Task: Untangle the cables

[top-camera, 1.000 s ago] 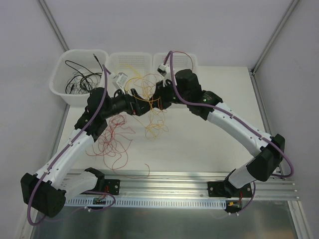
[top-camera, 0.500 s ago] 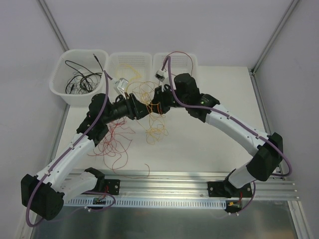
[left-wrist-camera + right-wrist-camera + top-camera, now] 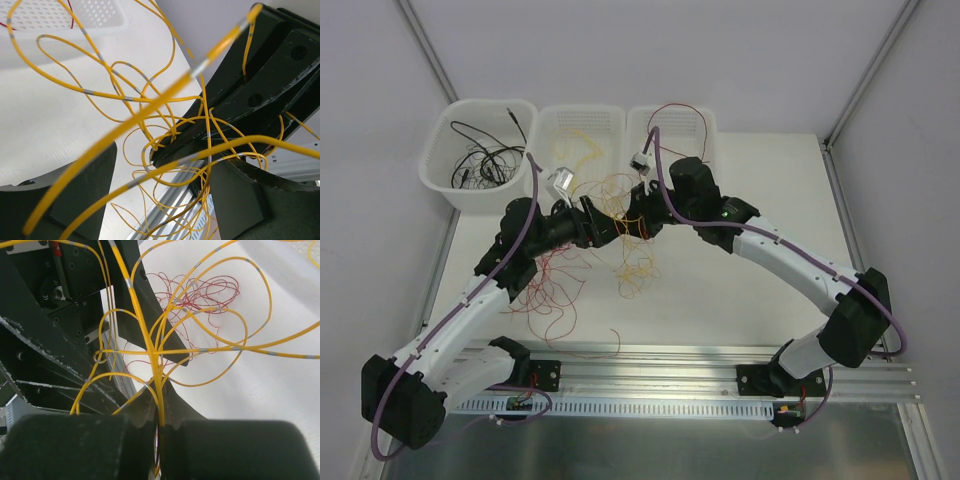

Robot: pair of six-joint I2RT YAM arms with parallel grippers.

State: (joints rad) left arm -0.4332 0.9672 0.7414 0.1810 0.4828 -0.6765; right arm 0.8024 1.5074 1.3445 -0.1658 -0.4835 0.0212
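Note:
A tangle of yellow cables (image 3: 632, 262) hangs between both grippers at the table's middle. In the right wrist view my right gripper (image 3: 161, 407) is shut on a bunch of yellow cables (image 3: 159, 365). The left gripper (image 3: 165, 172) is open, its fingers (image 3: 70, 200) wide apart, with loose yellow loops (image 3: 150, 100) running through the gap; the right gripper's black jaw tips sit just in front of it. In the top view the left gripper (image 3: 603, 226) and right gripper (image 3: 634, 222) nearly meet. Red cables (image 3: 550, 282) lie loose under the left arm, and the right wrist view shows these red cables (image 3: 210, 294) too.
Three white bins stand at the back: the left bin (image 3: 438, 170) holds black cables (image 3: 485, 160), the middle bin (image 3: 582, 116) some yellow strands, the right bin (image 3: 705, 125) a red wire. The aluminium rail (image 3: 660, 360) runs along the near edge.
The two grippers have come slightly nearer the rail. The left jaws narrowed. The right gripper stayed shut on the yellow strands.

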